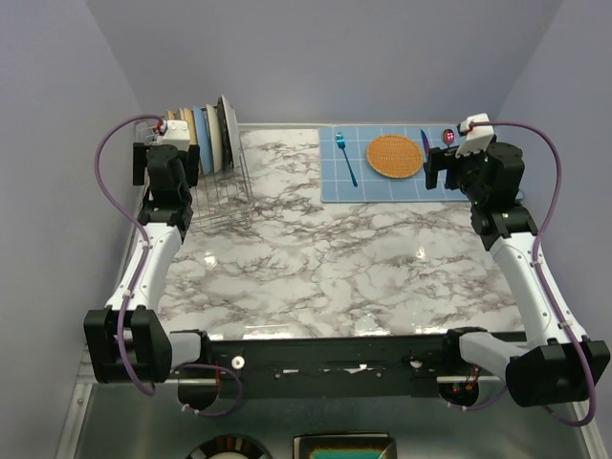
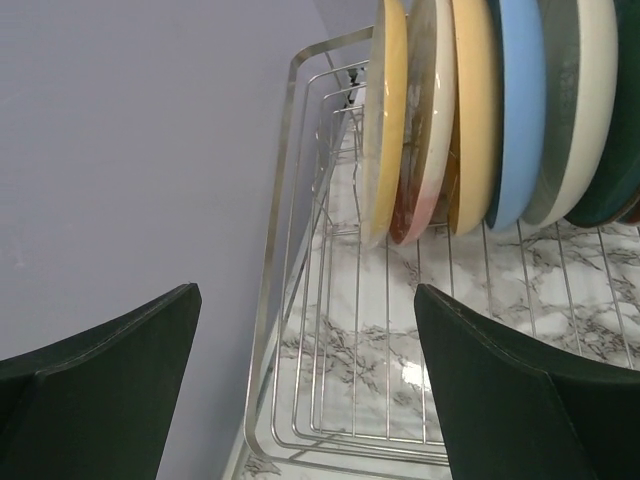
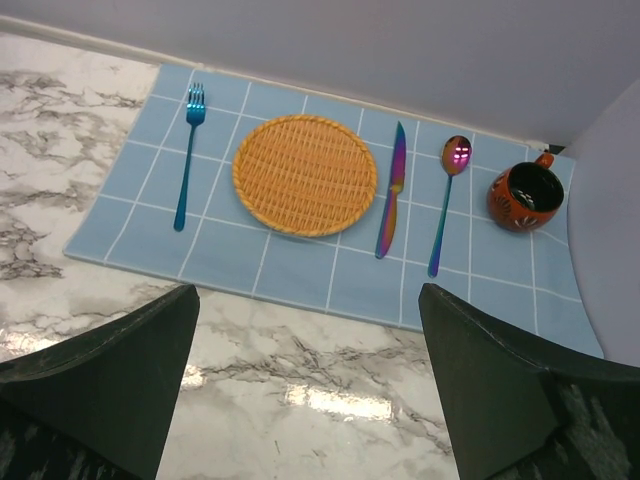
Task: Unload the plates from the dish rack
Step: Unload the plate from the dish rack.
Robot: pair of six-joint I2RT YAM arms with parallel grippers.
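Silver wire forms the dish rack (image 1: 222,196), which sits at ten o'clock on the marble bench (image 1: 325,258), close to the left wall. The plates (image 2: 470,110) stand on edge in its slots, packed face to face at the far end. That keeps them upright and leaves their rims exposed for pinching. Unloading looks not yet begun. The left claw (image 2: 305,320) hangs released, jaws spread wide, over the rack's bare near end and faces the nearest plate. The right claw (image 3: 307,310), likewise released and empty, hovers at two o'clock above the blue mat (image 3: 330,280), where a woven disc (image 3: 305,175) probably awaits a plate.
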